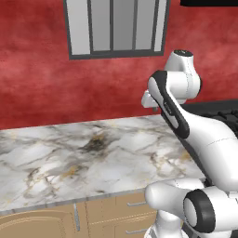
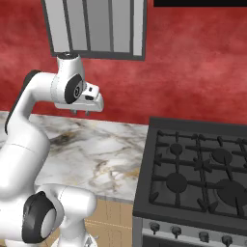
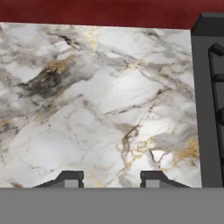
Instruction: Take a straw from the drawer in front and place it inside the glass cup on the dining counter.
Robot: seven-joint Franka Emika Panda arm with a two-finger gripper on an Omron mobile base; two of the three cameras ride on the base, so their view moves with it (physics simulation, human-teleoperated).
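Overhead, a red wall with a grey-framed window backs the scene. Below it runs a marble counter veined in brown and grey, sitting over tan cabinets with metal handles. To the right of the counter, touching its edge, stands a black stove with iron grates and a row of knobs along its front. The white arm rises and bends forward above the counter. Its gripper hangs well above the marble, pointing down, near the stove's left edge. Both fingertips stand apart with bare marble between them, so the hand is released and grasps nothing.
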